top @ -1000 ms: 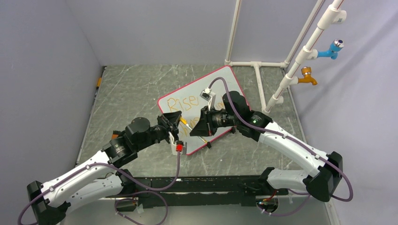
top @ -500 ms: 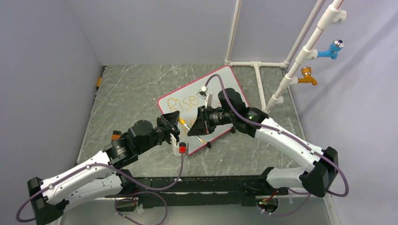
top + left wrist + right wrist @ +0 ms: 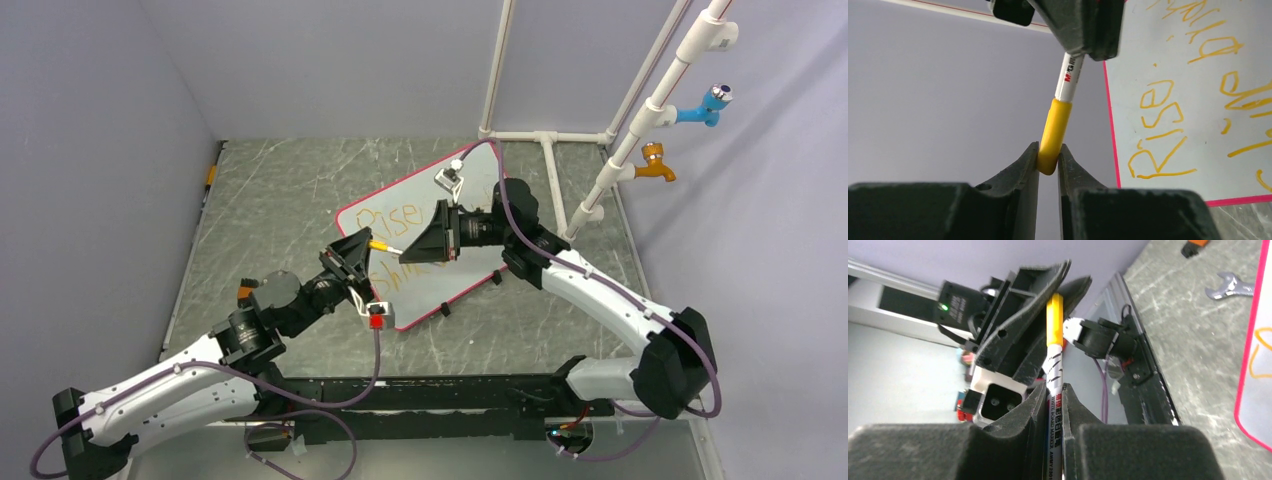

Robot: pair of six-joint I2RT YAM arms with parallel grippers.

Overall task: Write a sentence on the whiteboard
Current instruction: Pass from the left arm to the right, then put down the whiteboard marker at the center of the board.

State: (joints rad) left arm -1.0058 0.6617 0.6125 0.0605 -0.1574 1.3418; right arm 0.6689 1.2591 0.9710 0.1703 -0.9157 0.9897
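Capping seems done: white marker pen point(image 3: 1069, 75) clamped in the right gripper point(image 3: 1055, 395), yellow plastic cap point(image 3: 1053, 130) pinched in the left gripper point(image 3: 1048, 155); letting go with the left gripper is needed next.

Grey marbled tabletop point(image 3: 290, 190) had pale scratch-like veins. Plain lavender-grey panels boxed it in: left wall point(image 3: 90, 150), back wall point(image 3: 350, 60), right wall point(image 3: 760, 250). A white pipe frame point(image 3: 550, 135) stood at the back right, with one upright, two bars flat on the table and two slanted pipes rising to the top right. Blue fitting point(image 3: 705, 105) and orange fitting point(image 3: 655, 165) stuck off the right slanted pipe, blue above orange. Black rail point(image 3: 440, 395) ran along the near edge. Small orange item point(image 3: 211, 176) sat at the left table edge, too small to identify. Silver wrench point(image 3: 1230, 286) lay on the tabletop. Light was even, shadows soft.
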